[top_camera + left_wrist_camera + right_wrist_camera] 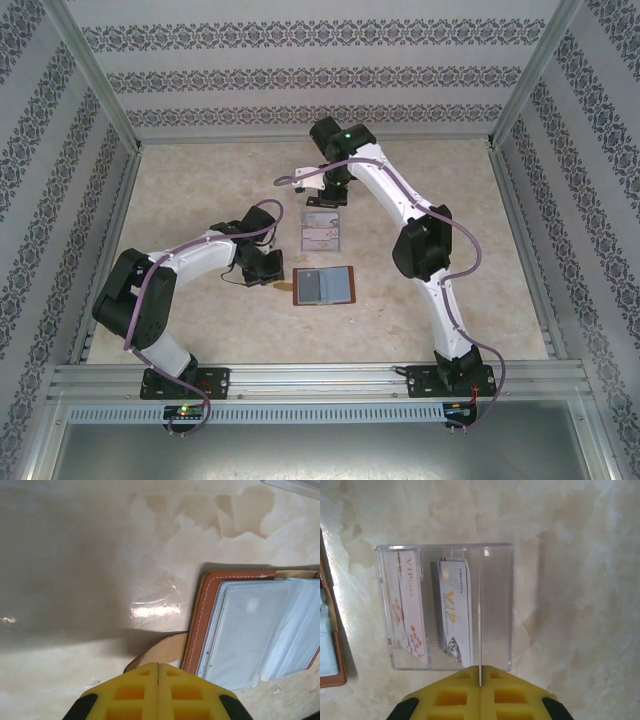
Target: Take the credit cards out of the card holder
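The card holder (325, 286) lies open on the table, reddish-brown rim (197, 625) around pale grey-blue sleeves. Its tan strap tab (162, 651) runs under the tips of my left gripper (158, 665), which is shut; I cannot tell whether the tips touch the tab. My right gripper (479, 672) is shut on a credit card (479, 625), seen edge-on as a thin white line above the clear tray (509, 605). At least three more credit cards stand in the tray: two whitish ones (410, 607) and a grey one (455, 617).
The clear tray (322, 230) sits just beyond the wallet, mid-table. The left gripper (283, 283) is at the wallet's left edge, the right gripper (328, 205) at the tray's far side. Patterned walls and metal rails enclose the marbled table.
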Controlling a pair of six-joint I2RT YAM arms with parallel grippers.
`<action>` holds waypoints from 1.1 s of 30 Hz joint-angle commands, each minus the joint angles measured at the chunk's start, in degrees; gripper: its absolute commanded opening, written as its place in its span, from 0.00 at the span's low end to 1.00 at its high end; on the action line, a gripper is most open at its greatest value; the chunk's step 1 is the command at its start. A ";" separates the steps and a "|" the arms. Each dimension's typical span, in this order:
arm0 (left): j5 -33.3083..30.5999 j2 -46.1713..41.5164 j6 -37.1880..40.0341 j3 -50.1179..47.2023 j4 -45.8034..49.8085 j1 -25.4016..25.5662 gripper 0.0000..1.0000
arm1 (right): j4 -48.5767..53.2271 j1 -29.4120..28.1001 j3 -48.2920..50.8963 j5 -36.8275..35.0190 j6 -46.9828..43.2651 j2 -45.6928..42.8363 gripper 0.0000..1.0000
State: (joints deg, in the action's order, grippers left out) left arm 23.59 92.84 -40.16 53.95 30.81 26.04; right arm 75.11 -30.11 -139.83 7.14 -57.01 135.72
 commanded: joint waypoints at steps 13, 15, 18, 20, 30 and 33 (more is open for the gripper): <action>-0.51 0.96 -0.30 -0.41 0.72 -1.74 0.05 | 1.78 0.11 -5.05 1.68 -3.16 7.99 0.00; -0.41 1.11 -0.35 -0.28 0.70 -1.82 0.05 | 2.11 -0.04 -4.93 2.47 -2.91 8.57 0.00; -0.27 1.38 -0.32 -0.07 0.71 -1.84 0.05 | 2.84 -0.12 -4.71 3.14 -2.76 9.10 0.00; -0.21 1.55 -0.19 0.16 0.83 -1.80 0.05 | 3.57 -0.13 -4.58 3.65 -2.83 9.17 0.00; 0.22 2.70 0.23 1.16 1.27 -1.81 0.05 | -4.59 0.49 -4.53 -5.58 0.23 8.01 0.21; 0.18 2.72 0.32 1.36 1.27 -1.87 0.05 | -6.28 0.58 -4.51 -6.34 0.36 6.91 0.21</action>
State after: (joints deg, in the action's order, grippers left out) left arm 23.51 95.04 -40.14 53.98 30.83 24.99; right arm 71.46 -30.11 -143.52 3.51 -57.80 143.96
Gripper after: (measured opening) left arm 0.051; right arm 0.211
